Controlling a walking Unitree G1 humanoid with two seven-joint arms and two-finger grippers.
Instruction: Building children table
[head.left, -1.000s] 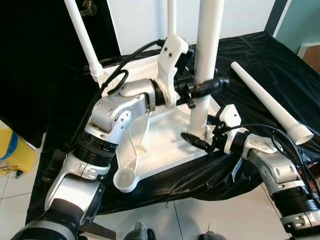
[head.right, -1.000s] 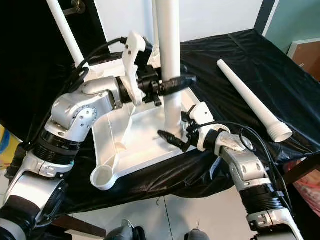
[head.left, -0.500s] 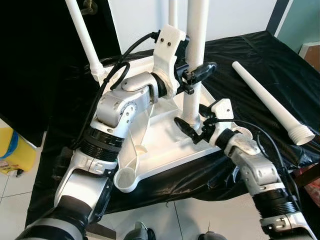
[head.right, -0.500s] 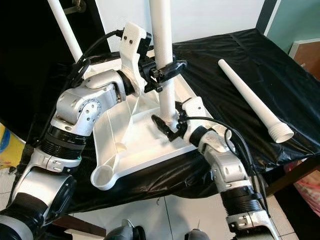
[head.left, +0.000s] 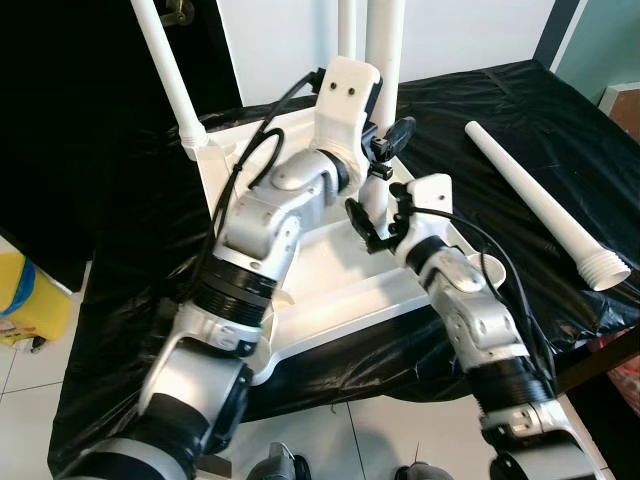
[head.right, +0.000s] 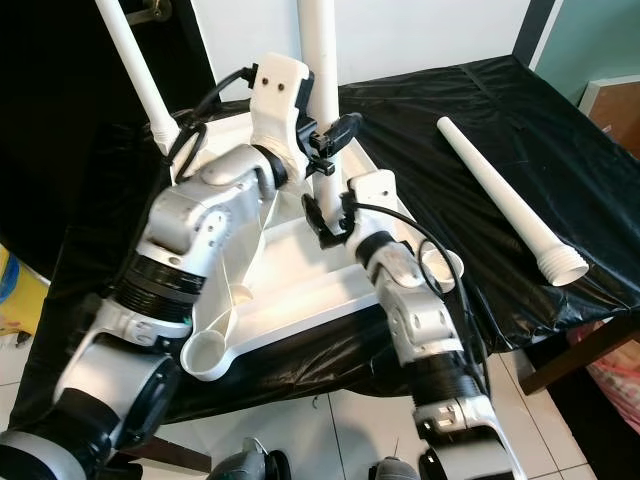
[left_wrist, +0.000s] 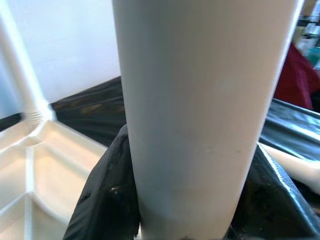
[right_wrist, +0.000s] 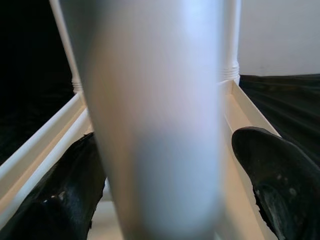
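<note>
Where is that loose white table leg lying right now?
The spare white leg lies flat on the black sheet on the robot's right, in the head views, apart from the upturned white tabletop and beyond the right gripper.

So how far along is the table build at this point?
Done: the far-left leg and far-right leg stand in the upturned tabletop. In hand: the left tool grips the third leg upright, and the right tool brackets its base. Left: seating it, then the loose leg lying on the cloth.
</note>
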